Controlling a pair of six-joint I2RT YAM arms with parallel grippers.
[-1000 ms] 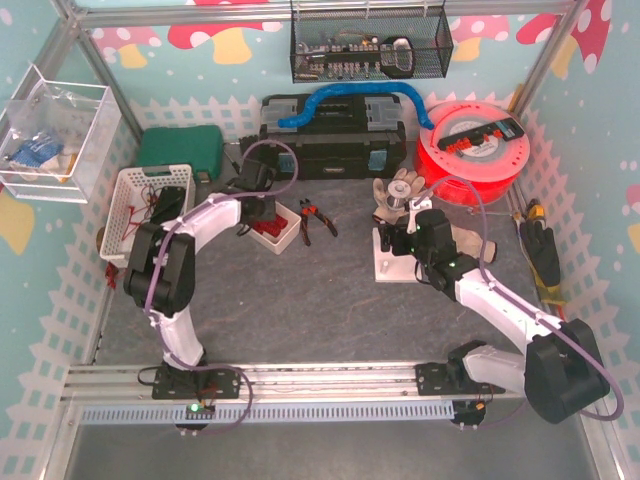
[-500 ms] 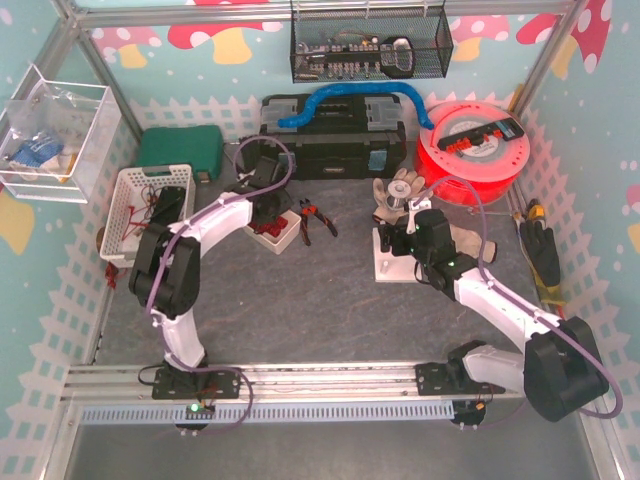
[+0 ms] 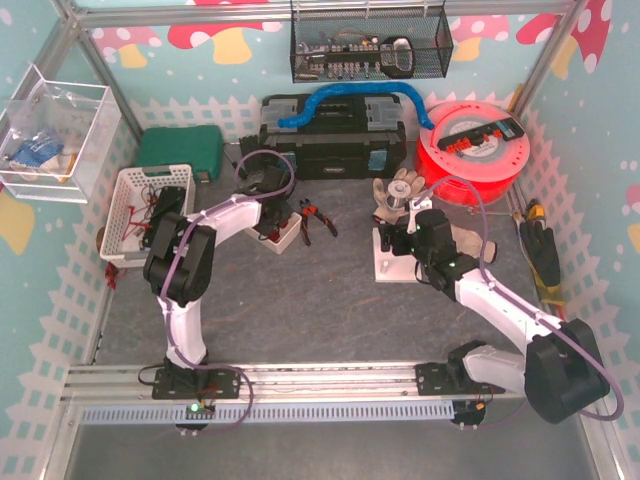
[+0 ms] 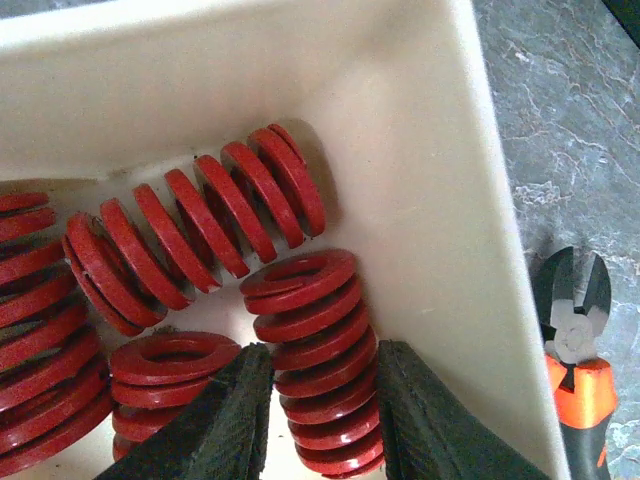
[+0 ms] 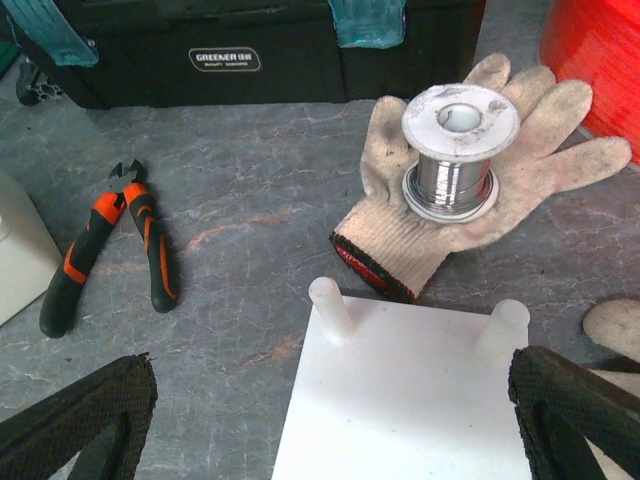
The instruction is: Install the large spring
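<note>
on the grey bench (image 3: 320, 310), the left claw (image 4: 322, 400) reaches down into a cream tray (image 4: 440, 200) of red coils. its black pads (image 4: 235, 410) are opening around one upright large spring (image 4: 315, 330) in the tray's corner, one pad on each side. another spring (image 4: 190, 235) lies on its side just behind. just right of the tray lie orange-handled cutters (image 5: 110, 240). behind them stands a black toolbox (image 5: 130, 45) whose white label (image 5: 226, 60) starts with "green"; the rest is too small to read. further right the right claw (image 5: 325, 420) is released, its fingers spread wide over a white plate (image 5: 400, 390) with two bare upright pegs (image 5: 330, 308). beyond the plate a spool of silver wire (image 5: 455, 150) sits on a pale glove (image 5: 400, 220), with a red reel (image 3: 470, 150) behind it.
</note>
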